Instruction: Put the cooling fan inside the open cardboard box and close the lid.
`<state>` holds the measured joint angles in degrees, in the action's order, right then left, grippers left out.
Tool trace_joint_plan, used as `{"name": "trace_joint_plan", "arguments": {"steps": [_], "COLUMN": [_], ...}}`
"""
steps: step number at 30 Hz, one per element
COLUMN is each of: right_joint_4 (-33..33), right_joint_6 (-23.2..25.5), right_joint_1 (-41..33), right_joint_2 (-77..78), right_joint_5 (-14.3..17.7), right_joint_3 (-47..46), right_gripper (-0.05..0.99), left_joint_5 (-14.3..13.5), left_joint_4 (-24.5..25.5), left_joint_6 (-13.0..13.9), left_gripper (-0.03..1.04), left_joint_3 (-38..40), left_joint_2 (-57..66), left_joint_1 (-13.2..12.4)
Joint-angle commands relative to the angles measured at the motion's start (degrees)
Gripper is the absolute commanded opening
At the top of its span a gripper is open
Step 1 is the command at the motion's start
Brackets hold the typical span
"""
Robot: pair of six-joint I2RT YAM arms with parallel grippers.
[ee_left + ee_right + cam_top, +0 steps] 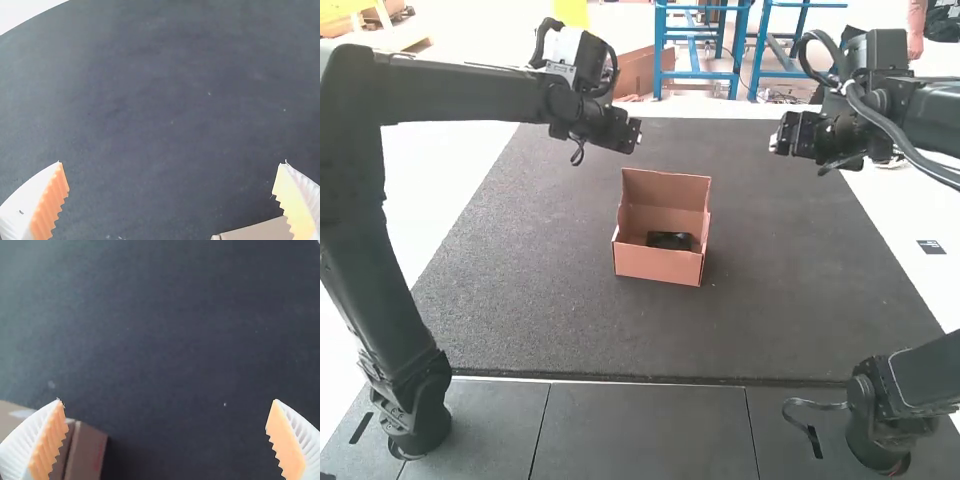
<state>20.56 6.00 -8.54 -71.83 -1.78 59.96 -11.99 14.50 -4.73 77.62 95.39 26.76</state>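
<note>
The fan (670, 240), a small dark shape too slight to make out in detail, is lying on the floor of the box (657, 265), toward its rear wall, so the first half of the job is looking done. The lid (665, 190) is standing upright along the back edge, a plain brown flap rising above the opening. It is waiting to be folded forward and down, and that closing appears to be all that is left. The box is sitting square and upright near the middle of the dark mat (520, 260) that is covering the worktop (640, 425), and nothing is touching it. The left end effector (172, 165) is hanging in the air above and behind the box's left side. Its white ribbed fingers (42, 205) are spread wide and carrying nothing, and a corner of cardboard is showing beside one of them in the left wrist view. The right end effector (166, 401) is hovering well apart from the box, to its right and rear. It is likewise gaping wide and empty, with a strip of the box showing close by in the right wrist view.
</note>
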Motion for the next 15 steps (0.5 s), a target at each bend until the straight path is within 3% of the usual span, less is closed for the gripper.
{"name": "trace_joint_plan", "arguments": {"steps": [1, 8, 11, 15], "right_joint_4": [-0.6, -0.3, 0.0, 1.3], "right_joint_6": [1.2, 2.3, 2.1, 2.2], "right_joint_1": [1.7, 4.1, 4.1, 4.1], "right_joint_2": [1.5, 2.0, 2.0, 1.7], "right_joint_5": [1.3, -0.7, -0.9, -4.3], "right_joint_3": [0.7, 0.7, 0.7, 0.9], "right_gripper": [0.91, 0.91, 0.91, 0.91], "left_joint_5": [0.2, 0.7, 1.4, 2.2], "left_joint_4": [-0.8, -0.8, 1.4, 5.9], "left_joint_6": [0.5, 0.5, 0.5, 0.1], "left_gripper": [0.97, 0.97, 0.97, 0.97], "left_joint_3": [3.1, 3.2, 3.2, 3.2], "left_joint_2": [1.5, 6.4, 6.6, 6.5], "left_joint_1": [1.1, 1.1, 1.1, 1.4]}}
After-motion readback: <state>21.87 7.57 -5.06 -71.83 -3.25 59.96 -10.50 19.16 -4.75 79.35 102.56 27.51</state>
